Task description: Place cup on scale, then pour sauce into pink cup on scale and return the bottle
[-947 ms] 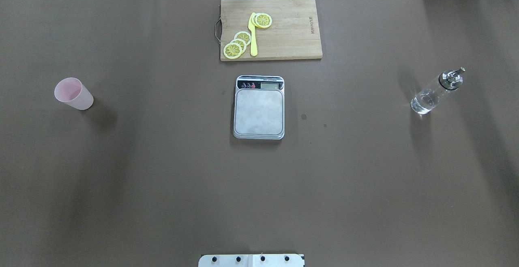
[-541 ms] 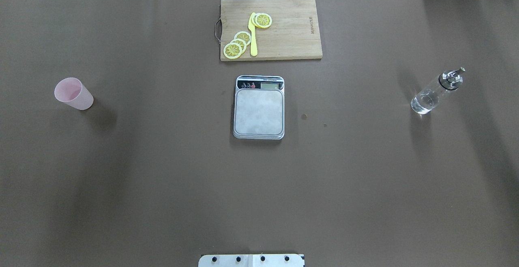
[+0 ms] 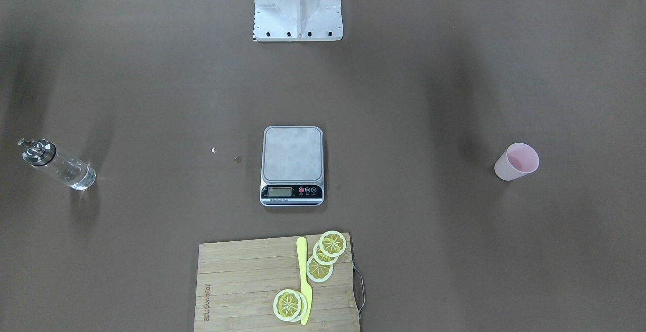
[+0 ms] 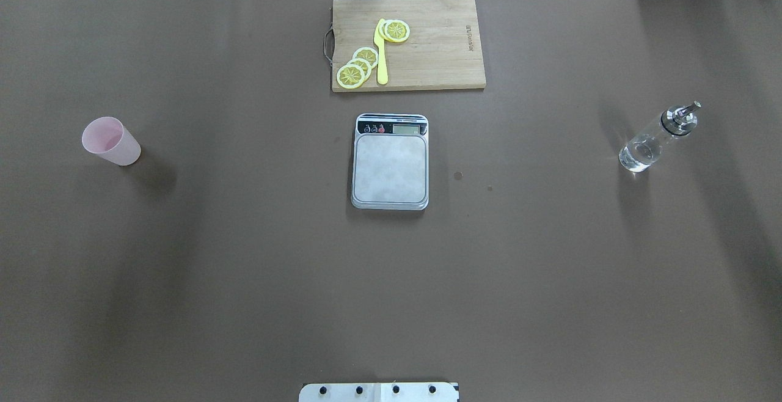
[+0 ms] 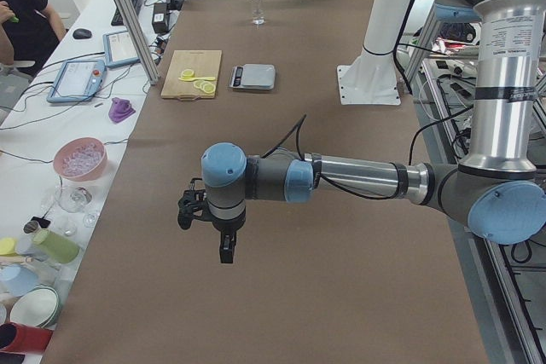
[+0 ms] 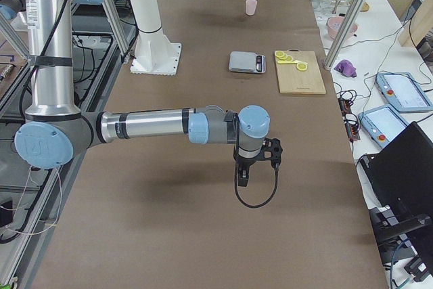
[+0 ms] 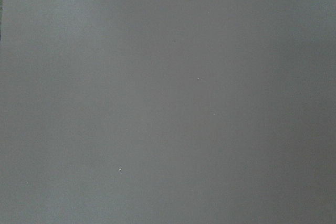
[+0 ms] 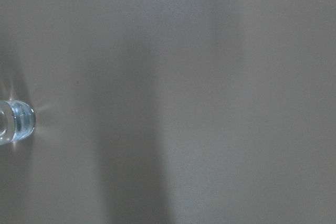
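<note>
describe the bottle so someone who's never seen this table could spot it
On the brown table, find the silver scale in the middle, near the wooden cutting board. Go from it toward the robot's right end, where the bottle stands alone. It is clear glass with a shiny metal spout cap, unlike the opaque pink cup at the opposite end.

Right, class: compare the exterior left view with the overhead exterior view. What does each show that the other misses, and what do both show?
Only exterior left shows the left arm with the left gripper hanging over the table, and a seated person beside it. Only overhead shows the cup, standing alone on the robot's left side. Both show the scale with nothing on it, the cutting board with lemon slices, and the bottle.
</note>
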Robot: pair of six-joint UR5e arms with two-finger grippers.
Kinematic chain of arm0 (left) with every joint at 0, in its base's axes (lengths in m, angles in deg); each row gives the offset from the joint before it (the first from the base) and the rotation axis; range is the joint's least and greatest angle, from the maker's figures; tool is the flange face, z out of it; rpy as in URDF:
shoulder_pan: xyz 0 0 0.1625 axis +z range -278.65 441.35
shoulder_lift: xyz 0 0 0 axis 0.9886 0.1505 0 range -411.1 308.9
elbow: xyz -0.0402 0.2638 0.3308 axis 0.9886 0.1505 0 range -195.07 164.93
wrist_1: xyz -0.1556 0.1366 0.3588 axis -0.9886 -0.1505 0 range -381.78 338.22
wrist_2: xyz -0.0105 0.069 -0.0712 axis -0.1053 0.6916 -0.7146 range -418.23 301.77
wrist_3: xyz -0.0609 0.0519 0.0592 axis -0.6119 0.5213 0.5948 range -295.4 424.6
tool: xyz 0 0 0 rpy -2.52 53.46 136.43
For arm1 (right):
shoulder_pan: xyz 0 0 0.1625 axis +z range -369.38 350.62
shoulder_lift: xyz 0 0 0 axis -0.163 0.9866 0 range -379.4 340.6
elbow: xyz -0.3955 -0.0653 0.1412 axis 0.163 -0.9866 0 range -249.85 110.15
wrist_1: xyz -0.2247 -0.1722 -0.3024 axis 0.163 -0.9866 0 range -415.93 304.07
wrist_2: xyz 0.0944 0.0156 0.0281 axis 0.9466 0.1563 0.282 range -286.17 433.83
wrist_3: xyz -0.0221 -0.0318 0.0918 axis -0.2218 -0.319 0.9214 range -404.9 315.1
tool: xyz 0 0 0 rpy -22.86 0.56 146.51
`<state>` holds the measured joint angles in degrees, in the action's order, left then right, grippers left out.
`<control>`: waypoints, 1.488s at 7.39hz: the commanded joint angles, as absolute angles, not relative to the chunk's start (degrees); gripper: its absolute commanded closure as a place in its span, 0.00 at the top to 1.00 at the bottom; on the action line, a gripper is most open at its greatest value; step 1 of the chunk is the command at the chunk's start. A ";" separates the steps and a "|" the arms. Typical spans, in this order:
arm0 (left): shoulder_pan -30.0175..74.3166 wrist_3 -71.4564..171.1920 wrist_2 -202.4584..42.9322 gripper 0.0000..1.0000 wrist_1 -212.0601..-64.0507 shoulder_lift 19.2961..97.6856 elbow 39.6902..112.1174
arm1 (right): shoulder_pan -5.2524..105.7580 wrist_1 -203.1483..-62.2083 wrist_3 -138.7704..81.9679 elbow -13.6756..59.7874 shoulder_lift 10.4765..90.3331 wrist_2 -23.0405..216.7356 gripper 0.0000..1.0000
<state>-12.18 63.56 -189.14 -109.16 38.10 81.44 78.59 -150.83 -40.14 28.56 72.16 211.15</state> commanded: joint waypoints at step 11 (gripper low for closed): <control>-12.26 63.54 -189.10 0.98 -109.14 36.61 84.60 | 56.93 -147.20 -5.68 56.17 72.52 202.66 0.99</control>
